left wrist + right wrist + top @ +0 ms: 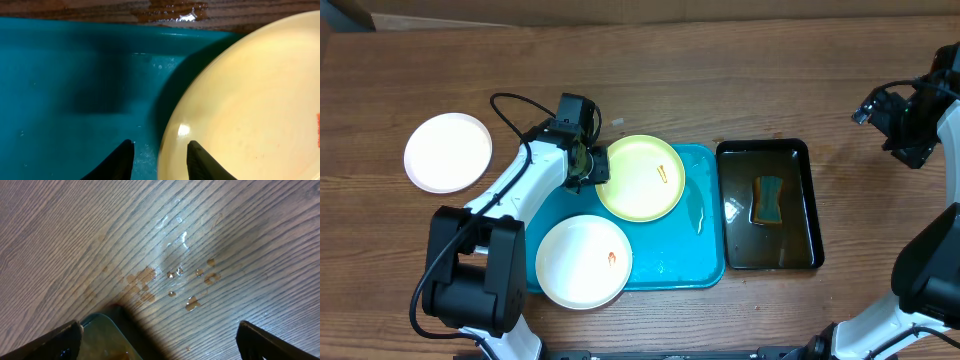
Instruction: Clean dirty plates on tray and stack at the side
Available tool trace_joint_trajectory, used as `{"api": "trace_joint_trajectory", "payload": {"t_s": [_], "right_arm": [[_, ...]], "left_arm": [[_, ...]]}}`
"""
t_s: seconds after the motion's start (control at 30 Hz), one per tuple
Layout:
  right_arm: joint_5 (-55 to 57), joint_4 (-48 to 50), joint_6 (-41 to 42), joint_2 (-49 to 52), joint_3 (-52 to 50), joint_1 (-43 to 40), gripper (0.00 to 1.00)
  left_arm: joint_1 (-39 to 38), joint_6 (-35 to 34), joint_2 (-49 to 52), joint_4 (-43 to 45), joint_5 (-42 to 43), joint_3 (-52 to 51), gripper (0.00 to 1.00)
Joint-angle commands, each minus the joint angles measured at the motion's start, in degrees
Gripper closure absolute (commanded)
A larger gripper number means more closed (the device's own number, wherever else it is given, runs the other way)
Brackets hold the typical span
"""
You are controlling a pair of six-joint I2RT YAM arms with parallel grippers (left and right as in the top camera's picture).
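The pale yellow-green plate (640,178) with an orange smear lies at the back of the turquoise tray (705,235), its far edge past the tray's rim. My left gripper (595,165) is at its left rim. In the left wrist view the jaws (159,159) straddle the rim of the plate (250,100), one finger over the tray (65,75), one over the plate, not yet closed on it. A white plate (583,261) with a red smear sits on the tray's front left. Another white plate (447,151) lies on the table at left. My right gripper (157,335) is open and empty, high at the far right.
A black tray (769,204) of murky water with a sponge (768,199) stands right of the turquoise tray; its corner (107,337) shows in the right wrist view. Water drops (175,272) wet the wooden table there. A puddle (695,210) lies on the turquoise tray.
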Motion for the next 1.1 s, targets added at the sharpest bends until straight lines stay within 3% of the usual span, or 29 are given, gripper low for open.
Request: {"api": "trace_joint_trajectory", "payload": {"t_s": [0.0, 0.13, 0.27, 0.4, 0.5, 0.63, 0.73, 0.93, 1.07], "right_arm": [[-0.28, 0.35, -0.11, -0.61, 0.07, 0.39, 0.0], [-0.28, 0.37, -0.11, -0.61, 0.07, 0.39, 0.0], [-0.31, 5.05, -0.09, -0.61, 0.07, 0.39, 0.0], [-4.13, 8.07, 1.86, -0.61, 0.09, 0.39, 0.0], [-13.27, 7.61, 1.16, -0.68, 0.66, 0.39, 0.0], [-22.1, 3.87, -0.46, -0.68, 0.72, 1.88, 0.21], [-18.45, -1.75, -1.86, -0.68, 0.72, 5.51, 0.22], [0.0, -11.5, -0.94, -0.68, -0.17, 17.25, 0.21], [9.79, -12.7, 4.7, -0.68, -3.39, 23.65, 0.21]], "left_arm": [[-1.01, -0.2, 0.35, 1.27, -0.98, -1.81, 0.63], [-1.44, -0.17, 0.35, 3.23, -1.05, -3.41, 0.67], [-1.44, -0.15, 0.35, 3.3, -1.03, -3.5, 0.79], [-1.46, -0.15, 0.35, 2.99, -1.01, -3.5, 0.79], [-1.49, -0.15, 0.35, 2.97, -0.98, -3.5, 0.79], [-1.49, -0.15, 0.35, 2.89, -0.98, -3.5, 0.79], [-1.49, -0.15, 0.35, 2.99, -0.98, -3.5, 0.8], [-1.49, -0.17, 0.35, 3.34, -0.94, -3.52, 0.85], [-1.49, -0.17, 0.35, 3.41, -0.22, -3.5, 0.84]]}}
